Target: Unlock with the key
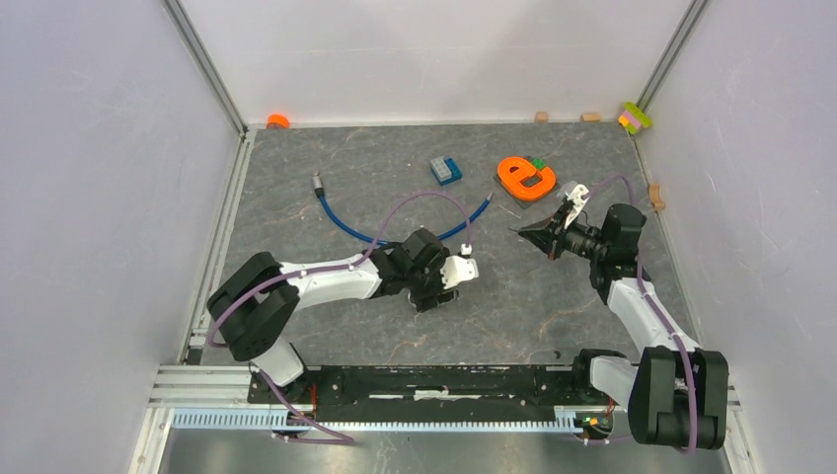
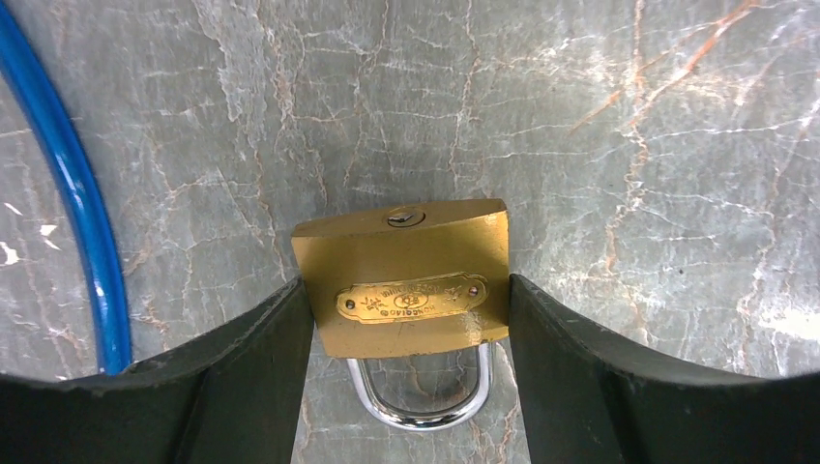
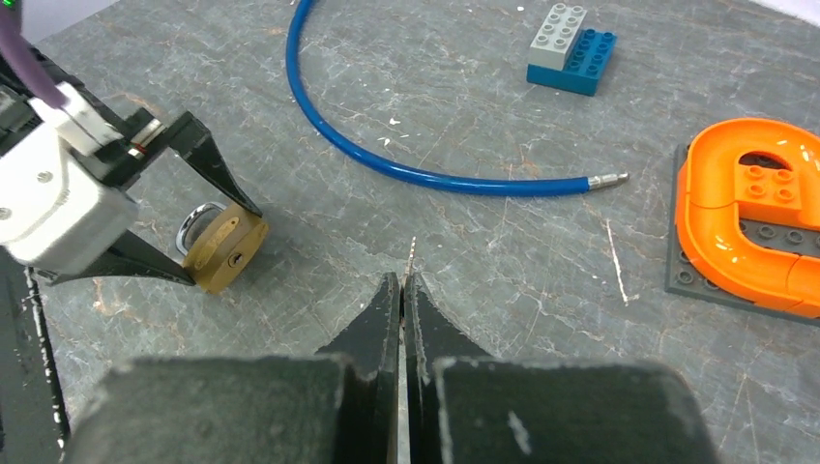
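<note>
At the near middle of the grey marbled surface, the left claw is clamped on the flat sides of a brass padlock. The padlock's steel shackle points back toward the wrist and its keyhole end faces away. To the right and a little farther off, the right claw is pressed closed on the key. Only the key's thin tip sticks out past the fingertips, well apart from the padlock. Beyond both lies a curved blue cable, then a blue and grey brick block. An orange curved piece on a dark plate sits at the far right.
</note>
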### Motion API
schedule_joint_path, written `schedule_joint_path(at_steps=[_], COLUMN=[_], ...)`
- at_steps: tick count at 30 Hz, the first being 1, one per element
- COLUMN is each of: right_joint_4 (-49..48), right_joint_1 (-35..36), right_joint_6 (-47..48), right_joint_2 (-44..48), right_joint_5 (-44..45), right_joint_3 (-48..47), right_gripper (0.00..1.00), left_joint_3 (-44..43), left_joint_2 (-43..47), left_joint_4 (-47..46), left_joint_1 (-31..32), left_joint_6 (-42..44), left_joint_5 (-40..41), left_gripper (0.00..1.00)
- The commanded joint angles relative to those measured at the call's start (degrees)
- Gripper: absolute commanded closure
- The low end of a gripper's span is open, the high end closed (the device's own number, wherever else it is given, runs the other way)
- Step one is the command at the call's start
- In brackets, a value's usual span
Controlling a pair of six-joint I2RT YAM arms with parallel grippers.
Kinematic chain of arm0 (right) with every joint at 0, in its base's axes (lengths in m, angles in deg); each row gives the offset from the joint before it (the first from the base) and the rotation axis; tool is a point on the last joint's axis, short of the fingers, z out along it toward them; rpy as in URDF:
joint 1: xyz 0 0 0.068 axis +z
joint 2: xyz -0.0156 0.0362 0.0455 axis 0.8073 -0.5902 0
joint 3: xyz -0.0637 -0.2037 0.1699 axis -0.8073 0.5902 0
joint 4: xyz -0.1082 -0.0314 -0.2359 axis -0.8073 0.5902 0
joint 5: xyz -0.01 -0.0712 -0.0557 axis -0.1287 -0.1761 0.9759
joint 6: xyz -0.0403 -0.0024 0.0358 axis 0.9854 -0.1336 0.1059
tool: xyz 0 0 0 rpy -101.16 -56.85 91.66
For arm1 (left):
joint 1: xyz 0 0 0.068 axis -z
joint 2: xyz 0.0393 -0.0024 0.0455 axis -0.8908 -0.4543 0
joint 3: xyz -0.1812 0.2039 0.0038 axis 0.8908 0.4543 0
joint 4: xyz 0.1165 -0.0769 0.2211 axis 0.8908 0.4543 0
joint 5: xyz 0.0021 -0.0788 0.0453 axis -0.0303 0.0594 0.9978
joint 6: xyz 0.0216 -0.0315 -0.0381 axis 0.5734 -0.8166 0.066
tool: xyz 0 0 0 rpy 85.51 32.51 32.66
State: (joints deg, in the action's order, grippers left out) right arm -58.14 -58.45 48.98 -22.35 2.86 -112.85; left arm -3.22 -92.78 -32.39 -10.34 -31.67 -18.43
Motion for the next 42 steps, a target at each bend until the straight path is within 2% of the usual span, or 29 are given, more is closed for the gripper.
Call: schedule_joint_path(at_steps=[1,6,9,13,15,20,22,28,33,42], right_joint_4=[-5.9,-7.2,-7.3,-8.7,-6.4,14.0,19.0,22.8,26.0,27.5], right_joint_1=[0.6,4.2,7.5,10.1,11.1,13.7,15.3,19.9,22.2,26.6], right_joint_6=[-3.5,-3.5,-2.6,-1.5,1.9,20.4,25.5,29.7,33.7,35.7], right_joint_2=[-0.4,-1.5,-2.2,-3.2,-4.1,-7.3,-7.4,-7.1,-6.1,-4.9], right_joint_5=[-1.8,-1.3,-1.8,-6.3,-8.2,-9.5,-9.0,-7.1,-6.6,-4.9], right_joint_3=[1.3,2.4,2.7,3.0,2.4,-3.3,-4.0,-4.6,-5.6,-6.6], right_gripper=[1.00,1.00,1.00,1.00,1.00,1.00,1.00,1.00,1.00,1.00], left_joint_3=[3.2,6.3,6.4,9.1,10.4,12.9,14.1,17.1,17.9,18.2], left_joint_2=[8.0,11.4,11.1,11.6,11.6,11.7,11.8,12.0,12.9,13.9], left_joint_4=[-13.1,-16.7,-15.6,-17.4,-19.2,-22.7,-24.3,-28.4,-27.5,-22.3], left_joint_1=[0.4,0.1,-1.4,-4.2,-5.6,-7.6,-8.1,-9.0,-9.4,-10.2], left_joint_6=[3.6,11.0,11.2,13.3,13.1,13.4,13.8,14.8,16.6,27.5], left_joint_5=[-3.4,-9.6,-16.7,-27.7,-30.8,-34.3,-35.8,-41.3,-43.8,-46.4], left_gripper=[0.59,0.61,0.65,0.65,0.65,0.67,0.67,0.68,0.70,0.72])
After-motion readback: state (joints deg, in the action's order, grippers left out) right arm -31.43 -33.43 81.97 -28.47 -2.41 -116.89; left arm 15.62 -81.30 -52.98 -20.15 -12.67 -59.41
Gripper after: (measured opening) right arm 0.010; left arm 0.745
